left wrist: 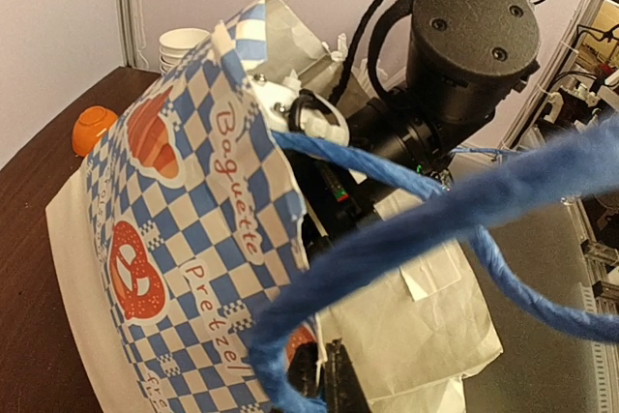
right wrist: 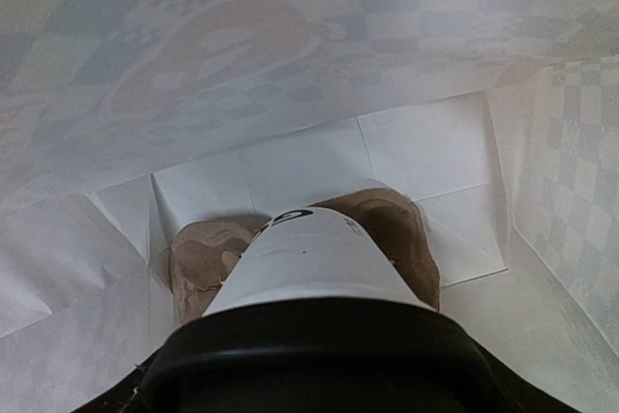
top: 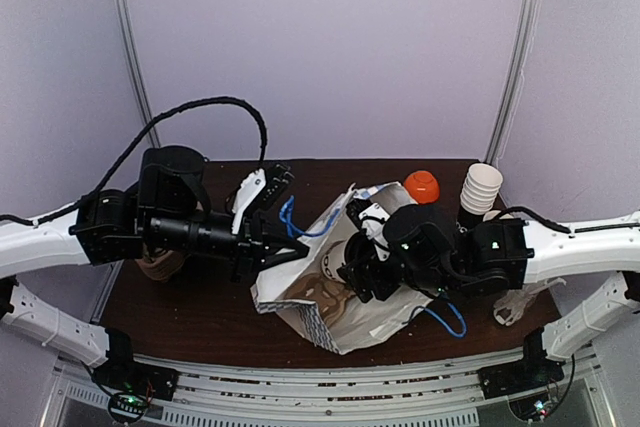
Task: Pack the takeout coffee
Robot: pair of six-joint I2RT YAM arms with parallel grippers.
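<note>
The takeout coffee [right wrist: 309,258], a white paper cup with black print and a black lid [right wrist: 319,355], lies lengthwise inside the paper bag [top: 330,317], its base toward the bag's bottom. My right gripper [top: 358,269] reaches into the bag's mouth and holds the cup at the lid end; its fingers are hidden behind the lid. My left gripper [left wrist: 334,384] is shut on the rim of the blue-checked bag [left wrist: 184,239], beside the blue rope handle [left wrist: 406,229], and holds the mouth up. In the top view the left gripper [top: 268,247] is at the bag's left edge.
An orange bowl [top: 421,185] and a stack of lidless paper cups [top: 480,190] stand behind the bag at the back right. A brown patch [right wrist: 397,229] lies at the bag's bottom. A brown object [top: 160,262] sits under the left arm. Crumpled plastic [top: 510,307] lies right.
</note>
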